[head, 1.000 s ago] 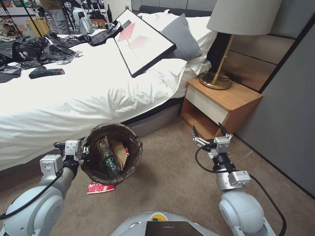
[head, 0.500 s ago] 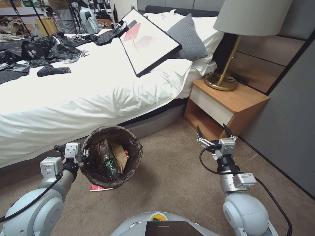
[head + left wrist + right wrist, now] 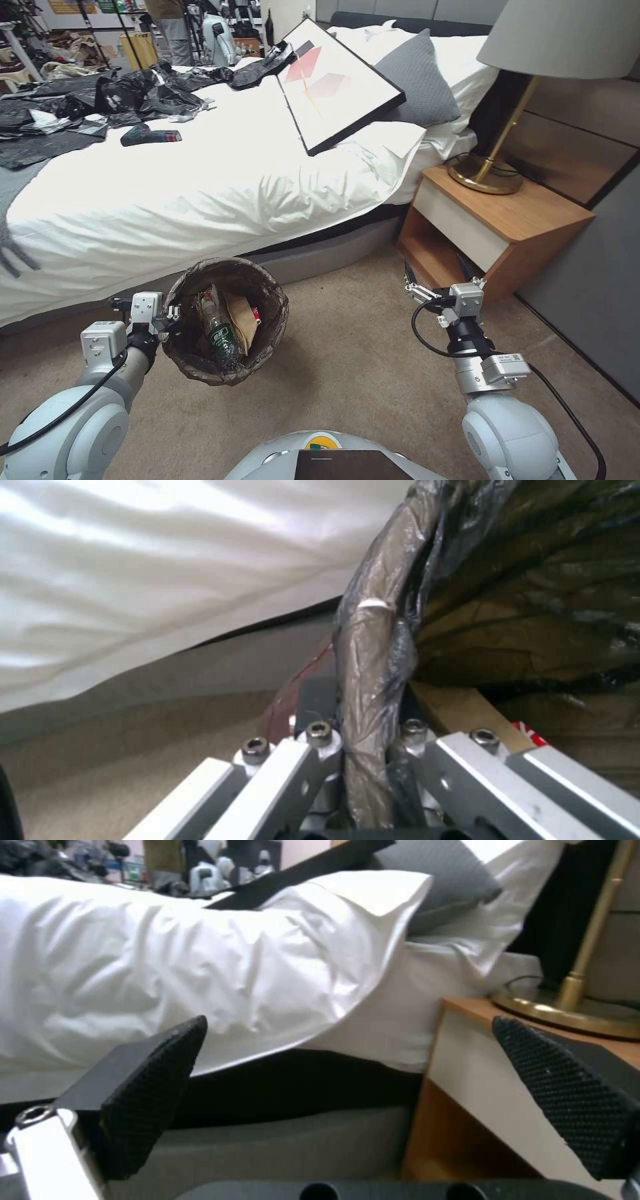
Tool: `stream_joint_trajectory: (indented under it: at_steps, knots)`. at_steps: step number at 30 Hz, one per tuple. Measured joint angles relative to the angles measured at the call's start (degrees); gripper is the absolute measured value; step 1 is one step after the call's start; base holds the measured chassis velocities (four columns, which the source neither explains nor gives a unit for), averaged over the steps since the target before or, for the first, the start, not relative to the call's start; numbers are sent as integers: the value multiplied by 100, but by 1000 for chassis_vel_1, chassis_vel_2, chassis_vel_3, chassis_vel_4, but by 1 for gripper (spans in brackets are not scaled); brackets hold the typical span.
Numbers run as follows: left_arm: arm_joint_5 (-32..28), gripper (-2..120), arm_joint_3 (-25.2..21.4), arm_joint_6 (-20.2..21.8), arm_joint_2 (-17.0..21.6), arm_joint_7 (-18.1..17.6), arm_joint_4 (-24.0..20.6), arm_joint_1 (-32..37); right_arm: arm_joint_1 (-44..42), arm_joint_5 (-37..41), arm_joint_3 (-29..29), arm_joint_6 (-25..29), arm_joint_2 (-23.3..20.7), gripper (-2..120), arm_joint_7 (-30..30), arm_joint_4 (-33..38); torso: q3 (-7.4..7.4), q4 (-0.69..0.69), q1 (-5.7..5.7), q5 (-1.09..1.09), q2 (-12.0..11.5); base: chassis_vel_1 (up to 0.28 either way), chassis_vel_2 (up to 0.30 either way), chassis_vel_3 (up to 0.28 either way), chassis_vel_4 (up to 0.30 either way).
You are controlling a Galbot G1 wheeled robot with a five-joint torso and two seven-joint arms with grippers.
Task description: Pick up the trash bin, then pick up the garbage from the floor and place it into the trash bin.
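Bag-lined trash bin (image 3: 230, 320) tilts mouth-up, rim clamped by left gripper (image 3: 175, 313).

We see the beige carpeted floor (image 3: 347, 373) carrying the white-sheeted bed (image 3: 200, 180), where black plastic bags (image 3: 127, 97), a framed picture (image 3: 337, 83) and a grey pillow (image 3: 417, 80) lie, and the wooden nightstand (image 3: 507, 220) bearing a brass lamp (image 3: 493, 153).

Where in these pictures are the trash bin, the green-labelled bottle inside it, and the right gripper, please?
trash bin (image 3: 270, 293): head view, on the bag-covered rim at its far right side.
green-labelled bottle (image 3: 220, 337): head view, on its green label.
right gripper (image 3: 437, 273): head view, midway between its open fingers.
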Motion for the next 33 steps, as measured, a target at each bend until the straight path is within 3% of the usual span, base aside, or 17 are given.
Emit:
stream_joint_trajectory:
  at_steps: [33]
  knots:
    - [20, 0, -21, -2, -58, 11, 0, 40, -31, 108, -40, -80, -65, 100, -25, -27, 0, 0, 0, 0, 0, 76, 75, 76, 79]
